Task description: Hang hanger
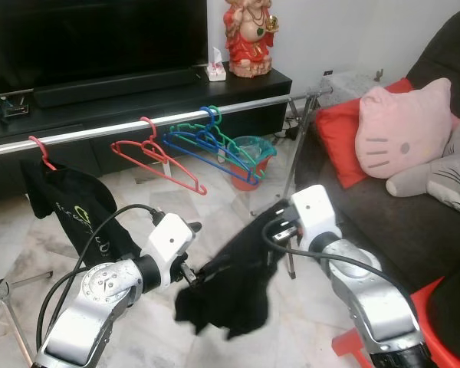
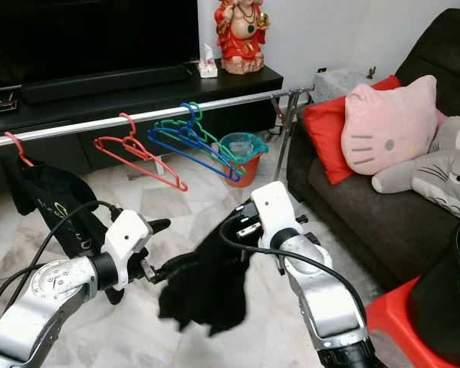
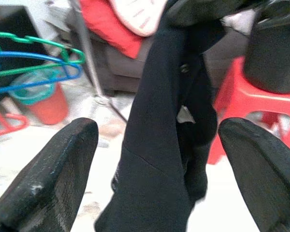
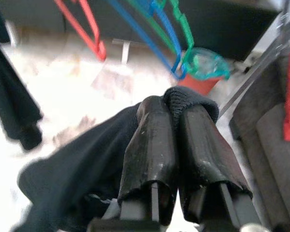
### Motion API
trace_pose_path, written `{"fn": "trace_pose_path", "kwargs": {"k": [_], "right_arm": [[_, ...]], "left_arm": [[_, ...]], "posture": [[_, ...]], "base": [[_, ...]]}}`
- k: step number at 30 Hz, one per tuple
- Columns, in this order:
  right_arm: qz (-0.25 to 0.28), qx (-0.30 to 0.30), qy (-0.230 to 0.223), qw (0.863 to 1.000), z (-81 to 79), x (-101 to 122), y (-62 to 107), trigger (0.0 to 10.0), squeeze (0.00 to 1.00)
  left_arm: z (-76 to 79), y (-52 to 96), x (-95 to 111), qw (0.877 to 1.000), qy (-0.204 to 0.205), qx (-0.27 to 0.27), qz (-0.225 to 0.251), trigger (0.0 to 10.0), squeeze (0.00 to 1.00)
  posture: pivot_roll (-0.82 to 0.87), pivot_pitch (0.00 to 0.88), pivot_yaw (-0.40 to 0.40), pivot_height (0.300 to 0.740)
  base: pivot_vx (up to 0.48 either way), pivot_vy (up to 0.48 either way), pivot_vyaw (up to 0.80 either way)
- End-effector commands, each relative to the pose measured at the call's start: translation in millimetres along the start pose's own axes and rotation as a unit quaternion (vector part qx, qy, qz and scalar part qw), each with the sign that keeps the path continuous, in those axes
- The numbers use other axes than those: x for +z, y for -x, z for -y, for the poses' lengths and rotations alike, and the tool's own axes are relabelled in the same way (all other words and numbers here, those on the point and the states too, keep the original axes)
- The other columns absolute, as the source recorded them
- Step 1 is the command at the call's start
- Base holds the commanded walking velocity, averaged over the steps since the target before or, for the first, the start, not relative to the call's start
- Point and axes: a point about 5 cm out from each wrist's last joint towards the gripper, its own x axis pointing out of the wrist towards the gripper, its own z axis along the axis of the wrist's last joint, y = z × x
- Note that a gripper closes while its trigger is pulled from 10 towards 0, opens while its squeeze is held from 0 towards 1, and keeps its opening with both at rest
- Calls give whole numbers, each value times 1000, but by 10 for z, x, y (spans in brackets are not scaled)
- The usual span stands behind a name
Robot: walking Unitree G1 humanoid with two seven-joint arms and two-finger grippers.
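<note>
Item: your right gripper (image 4: 176, 140) is pinching a black garment (image 1: 234, 287) that is hanging down below the rail (image 1: 176, 119), while your left gripper (image 3: 159, 159), fingers spread, is facing it, apparently not touching.

Floor: pale marble tiles (image 1: 215, 207) across the middle of the frame.
Wall: plain white (image 1: 330, 31), upper right.
TV unit: long black cabinet (image 1: 138, 96) along the top, dark screen (image 1: 92, 34) above it.
Sofa: dark brown (image 1: 399, 222), right side, with a red cushion (image 1: 339, 134).
Stool: red plastic (image 1: 437, 307), lower right corner.
</note>
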Motion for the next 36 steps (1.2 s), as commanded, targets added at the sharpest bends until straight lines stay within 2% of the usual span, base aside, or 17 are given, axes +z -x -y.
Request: {"fn": "trace_pose_path", "kwargs": {"k": [1, 6, 9, 12, 15, 21, 22, 23, 31, 36], "right_arm": [[10, 2, 14, 1000, 17, 93, -18, 10000, 0], [-13, 58, 23, 998, -236, 152, -184, 10000, 0], [-22, 74, 25, 997, -332, 127, -221, 10000, 0], [-24, 81, 25, 996, -394, 139, -233, 10000, 0], [-19, 101, 21, 994, -521, 212, -233, 10000, 0], [-16, 108, 23, 994, -570, 233, -226, 10000, 0], [-16, 108, 23, 994, -571, 239, -226, 10000, 0], [-15, 109, 24, 994, -573, 249, -228, 10000, 0], [0, 110, 36, 993, -578, 383, -263, 10000, 0], [13, 117, 40, 992, -608, 472, -269, 10000, 0]], "left_arm": [[6, -17, 31, 1000, -1, -15, 0, 10000, 0], [111, -66, 52, 996, -4, -87, -17, 10000, 0], [149, -97, 39, 995, -14, -100, -27, 10000, 0], [152, -142, 41, 995, -19, -92, -25, 10000, 0], [138, -232, 41, 998, -19, -66, -16, 10000, 0], [154, -303, 48, 999, -13, -40, -16, 10000, 0], [163, -307, 47, 999, -13, -41, -17, 10000, 545], [163, -312, 40, 999, -11, -37, -21, 10000, 1000], [79, -274, -59, 998, -27, -14, -55, 10000, 1000], [0, -216, -108, 996, -51, -22, -75, 10000, 1000]], "posture": [[-27, 0, -29, 740], [-24, 0, -28, 740], [-20, 0, -29, 740], [-15, 0, -32, 740], [-19, 0, -32, 740], [-22, 0, -31, 740], [-22, 0, -31, 740], [-21, 0, -33, 740], [-15, 0, -34, 740], [-15, 0, -33, 740]], "base": [[0, 0, 0], [0, 0, 0], [0, 0, 0], [0, 0, 0], [0, 0, 0], [0, 0, 0], [0, 0, 0], [0, 0, 0], [0, 0, 0], [0, 0, 0]]}}
